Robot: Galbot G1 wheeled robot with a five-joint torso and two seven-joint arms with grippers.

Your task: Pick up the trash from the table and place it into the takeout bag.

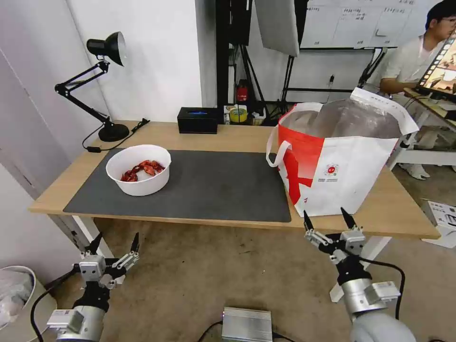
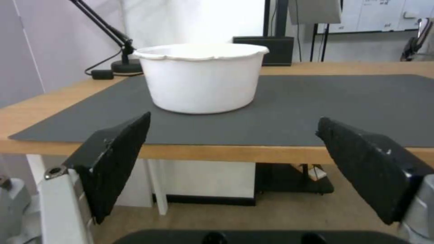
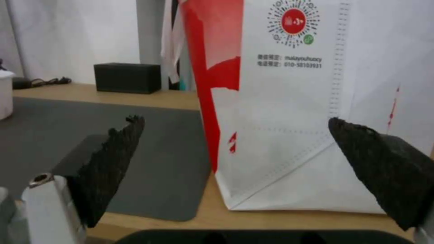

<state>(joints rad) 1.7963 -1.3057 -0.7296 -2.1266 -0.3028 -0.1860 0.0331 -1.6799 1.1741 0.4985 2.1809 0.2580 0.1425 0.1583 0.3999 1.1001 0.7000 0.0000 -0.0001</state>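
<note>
Both grippers spread wide, a little above the tabletop's height at its front edge.

The white bowl of red shells [image 1: 138, 169] stands on the dark grey mat [image 1: 209, 185] near the table's [image 1: 71, 166] left edge. The takeout bag [image 1: 339, 156] stands upright and open-topped by the right edge, just beside the mat. The left gripper [image 1: 114, 243] and right gripper [image 1: 328, 219] hold nothing, fingers apart, each facing the table from the front.
</note>
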